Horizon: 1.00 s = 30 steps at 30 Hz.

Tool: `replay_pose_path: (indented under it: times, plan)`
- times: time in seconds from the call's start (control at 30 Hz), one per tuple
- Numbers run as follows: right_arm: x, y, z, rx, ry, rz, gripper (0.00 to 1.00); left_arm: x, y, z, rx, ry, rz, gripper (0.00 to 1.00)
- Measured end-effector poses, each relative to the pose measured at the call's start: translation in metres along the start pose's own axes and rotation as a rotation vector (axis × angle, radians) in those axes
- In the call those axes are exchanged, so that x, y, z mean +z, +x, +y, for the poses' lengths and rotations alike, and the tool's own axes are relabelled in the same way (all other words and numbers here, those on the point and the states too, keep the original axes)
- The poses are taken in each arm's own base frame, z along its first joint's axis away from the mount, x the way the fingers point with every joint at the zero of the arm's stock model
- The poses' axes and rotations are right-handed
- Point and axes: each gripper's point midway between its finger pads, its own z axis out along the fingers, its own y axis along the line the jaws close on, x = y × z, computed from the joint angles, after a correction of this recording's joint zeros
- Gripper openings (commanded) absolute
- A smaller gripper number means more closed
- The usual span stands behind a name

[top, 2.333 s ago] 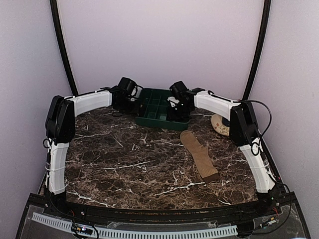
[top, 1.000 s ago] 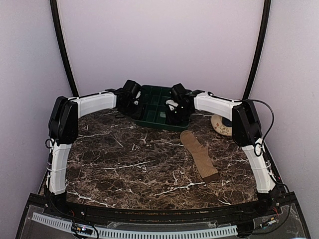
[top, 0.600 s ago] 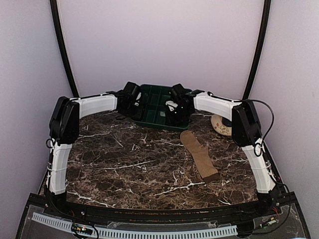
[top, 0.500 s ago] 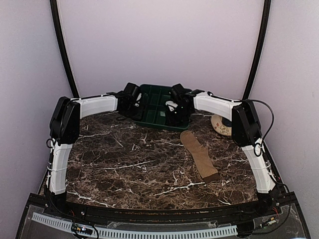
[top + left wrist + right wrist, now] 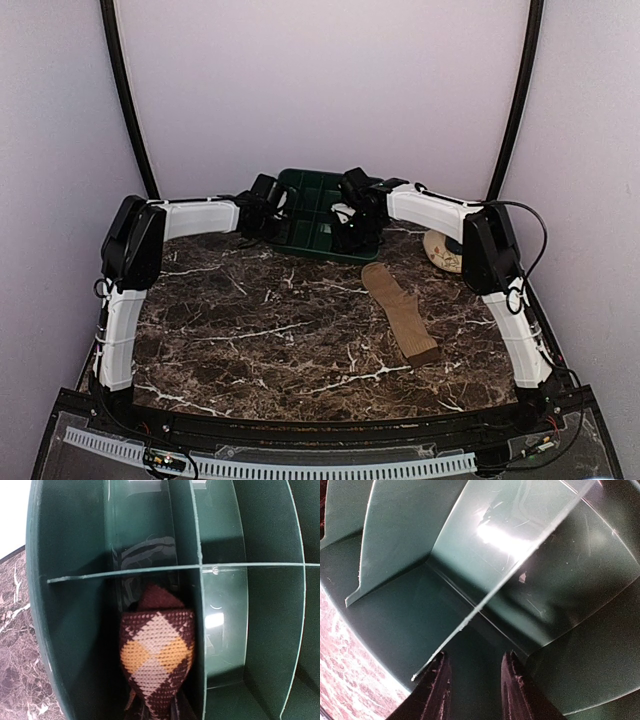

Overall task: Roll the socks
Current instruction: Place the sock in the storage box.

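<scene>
The left arm reaches across the marble tabletop (image 5: 250, 330) toward the back, and its left hand (image 5: 262, 210) sits at the left edge of a dark green compartment tray (image 5: 320, 240). In the left wrist view, thin dividers split the tray into rectangular cells. The argyle sock (image 5: 156, 655), in dark brown, tan and yellow diamonds, sits in one cell on the near side of a thin cross divider. It stands lengthwise and narrows to a bunched point at the bottom edge of the view. The left hand is most likely clamped on the sock there.

The right hand (image 5: 350, 222) is down inside the right half of the same tray. In its own view the right hand (image 5: 476, 690) shows two dark fingers (image 5: 440, 690) set apart, with only green floor and a slanted divider between and beyond them.

Right of the tray and nearer the arms, the plain tan sock (image 5: 400, 312) lies flat and stretched out on the tabletop, running diagonally, clear of both hands. A pale rounded object (image 5: 443, 250) sits at the far right beside the right arm; what it is cannot be made out.
</scene>
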Motion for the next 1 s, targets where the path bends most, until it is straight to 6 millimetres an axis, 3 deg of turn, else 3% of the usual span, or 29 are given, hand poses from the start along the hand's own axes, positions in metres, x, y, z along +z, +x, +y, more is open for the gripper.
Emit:
replay_pose_path:
  times: [0.33, 0.47, 0.73, 1.0]
  plan:
    - [0.000, 0.000, 0.001, 0.001, -0.005, 0.010, 0.32, 0.008, 0.004, 0.000, -0.001, -0.004, -0.003, 0.02]
    - [0.000, 0.002, 0.002, -0.002, -0.009, 0.020, 0.32, 0.010, 0.005, 0.000, -0.001, -0.005, -0.004, 0.08]
    - [0.001, 0.003, 0.003, -0.005, -0.014, 0.032, 0.31, 0.009, 0.002, 0.000, 0.002, -0.007, -0.005, 0.32]
    - [0.001, 0.003, 0.003, -0.006, -0.014, 0.033, 0.32, 0.006, -0.002, 0.000, -0.006, -0.006, -0.003, 0.40]
